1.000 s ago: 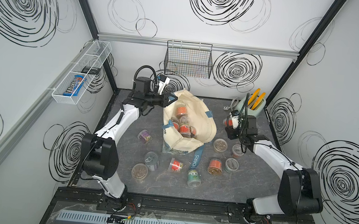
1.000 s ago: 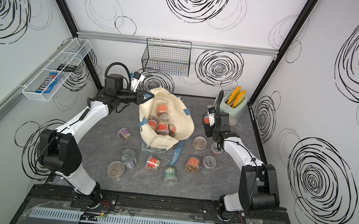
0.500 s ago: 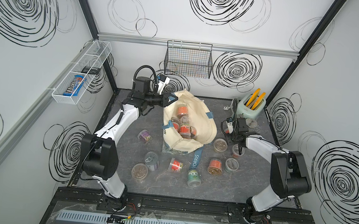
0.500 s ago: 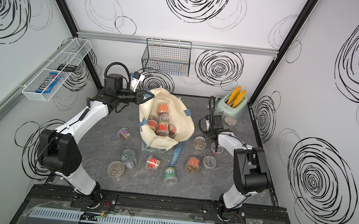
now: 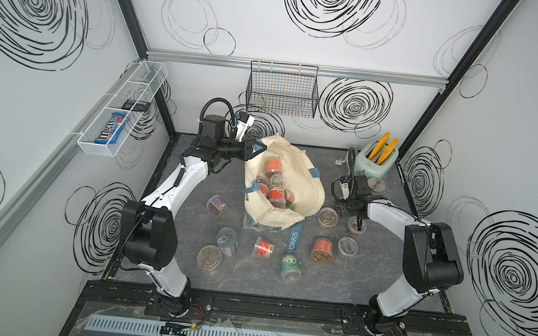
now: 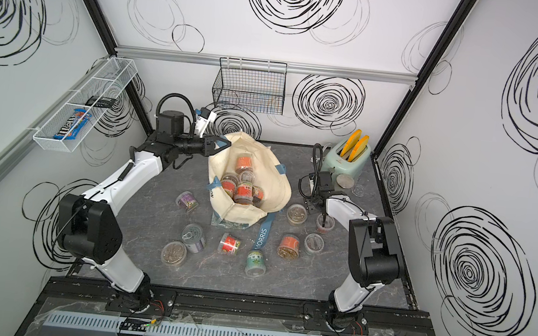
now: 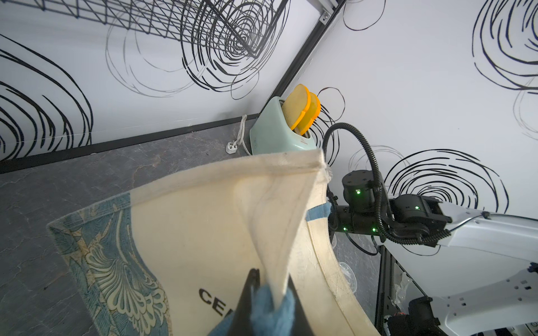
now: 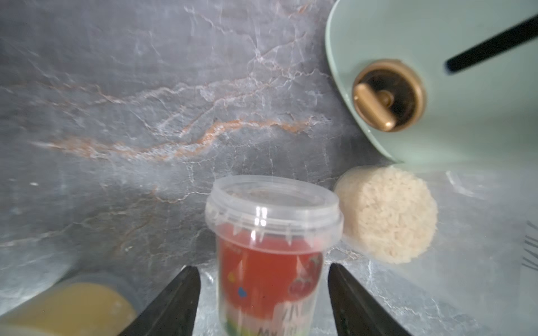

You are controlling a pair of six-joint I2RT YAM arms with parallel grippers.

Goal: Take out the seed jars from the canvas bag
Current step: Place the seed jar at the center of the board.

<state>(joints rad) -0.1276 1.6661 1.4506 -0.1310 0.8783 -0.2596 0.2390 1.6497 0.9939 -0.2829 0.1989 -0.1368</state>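
Note:
The cream canvas bag (image 5: 297, 178) (image 6: 270, 172) lies open in the middle of the table, with several seed jars (image 5: 277, 193) inside it. My left gripper (image 5: 258, 147) (image 7: 270, 288) is shut on the bag's rim and blue handle at the back left and holds it up. Several more seed jars (image 5: 322, 249) are scattered on the table around the bag. My right gripper (image 5: 359, 221) (image 8: 263, 270) is open around a red-labelled seed jar (image 8: 270, 247) (image 5: 356, 225) on the table to the right of the bag. There is a gap on each side of that jar.
A mint toaster (image 5: 376, 158) stands at the back right, with a canister of beige grains (image 8: 387, 215) beside it. A tin can (image 5: 227, 241) sits among the front jars. On the walls are a black wire basket (image 5: 282, 92) and a white wire shelf (image 5: 120, 109).
My right arm came down from near the toaster to the table with the red-labelled jar. Its jaws have opened off the jar. The left gripper and the bag have not moved.

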